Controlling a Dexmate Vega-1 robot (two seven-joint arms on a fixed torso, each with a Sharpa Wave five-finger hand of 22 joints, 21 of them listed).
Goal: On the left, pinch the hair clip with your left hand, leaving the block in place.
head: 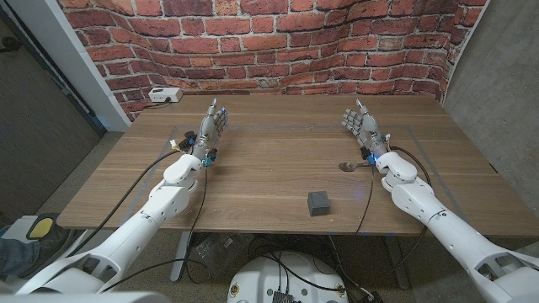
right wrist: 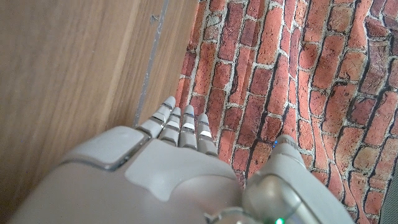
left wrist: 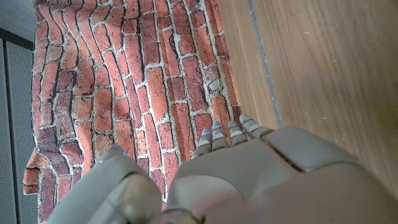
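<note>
With no hair clip visible, the left hand [head: 210,128] waited open and empty, well left of the block [head: 319,203].

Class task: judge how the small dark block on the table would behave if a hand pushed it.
The block looks squat and flat-faced, so it would probably slide, not roll. It seems rigid. Near the front edge of the table, it might fall off.

The block [head: 319,203] lies near the table's [head: 269,160] front edge, spoon [head: 350,166] behind it.
</note>
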